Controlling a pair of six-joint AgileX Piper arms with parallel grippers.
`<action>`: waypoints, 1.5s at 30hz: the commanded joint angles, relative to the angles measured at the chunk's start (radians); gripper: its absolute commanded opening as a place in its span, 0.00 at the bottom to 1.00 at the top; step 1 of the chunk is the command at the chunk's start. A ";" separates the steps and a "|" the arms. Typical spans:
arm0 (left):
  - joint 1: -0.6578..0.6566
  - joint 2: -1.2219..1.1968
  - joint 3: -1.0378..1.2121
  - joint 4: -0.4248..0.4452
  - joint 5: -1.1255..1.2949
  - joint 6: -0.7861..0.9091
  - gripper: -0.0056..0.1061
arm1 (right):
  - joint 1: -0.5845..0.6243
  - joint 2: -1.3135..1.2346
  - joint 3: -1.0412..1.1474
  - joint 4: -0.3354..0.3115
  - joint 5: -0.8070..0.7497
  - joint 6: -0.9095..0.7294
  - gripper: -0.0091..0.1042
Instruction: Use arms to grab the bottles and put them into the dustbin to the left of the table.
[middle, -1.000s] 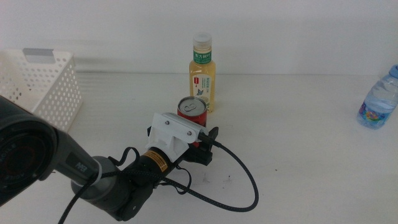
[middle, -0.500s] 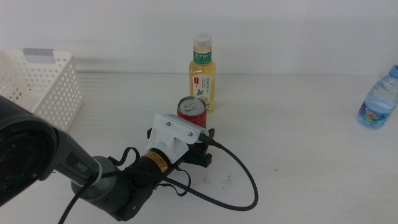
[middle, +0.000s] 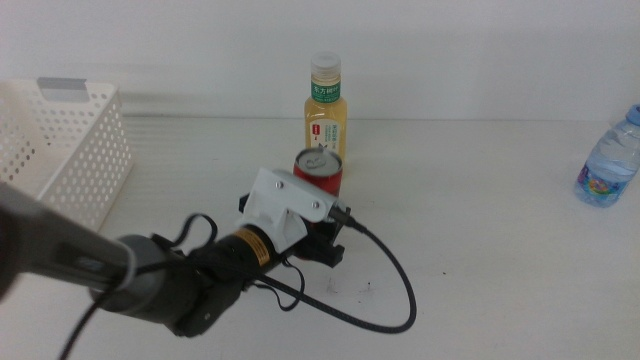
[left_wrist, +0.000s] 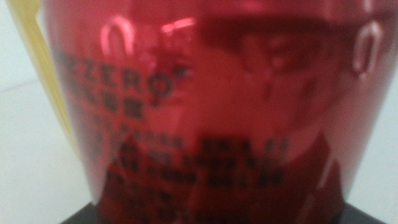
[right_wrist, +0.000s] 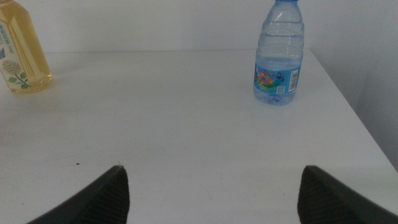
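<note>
One red can (middle: 317, 171) sits clamped in the left gripper (middle: 322, 232), ready for the basket (middle: 62, 140), while the right gripper (right_wrist: 211, 186) waits open over the worktop (middle: 480, 200).

Even, bright white light over table (middle: 480, 200); shadows faint, soft. My left arm (middle: 90, 270) smeared by motion blur in middle view. Left wrist view filled by can (left_wrist: 205, 112), out of focus, print fuzzy, pale glare streaks across upper curve. Right wrist view sharp on water bottle (right_wrist: 280, 53); my jaws blurred at edge.
</note>
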 joint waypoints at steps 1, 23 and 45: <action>0.004 -0.082 -0.002 0.011 0.029 -0.013 0.37 | -0.004 -0.005 0.004 -0.010 -0.013 -0.002 0.84; 0.032 -0.627 -0.078 0.072 0.747 -0.123 0.37 | -0.004 -0.005 0.004 -0.010 -0.013 -0.002 0.84; 0.562 -0.510 -0.610 -0.439 1.726 0.487 0.37 | -0.004 -0.005 0.004 -0.010 -0.013 -0.002 0.84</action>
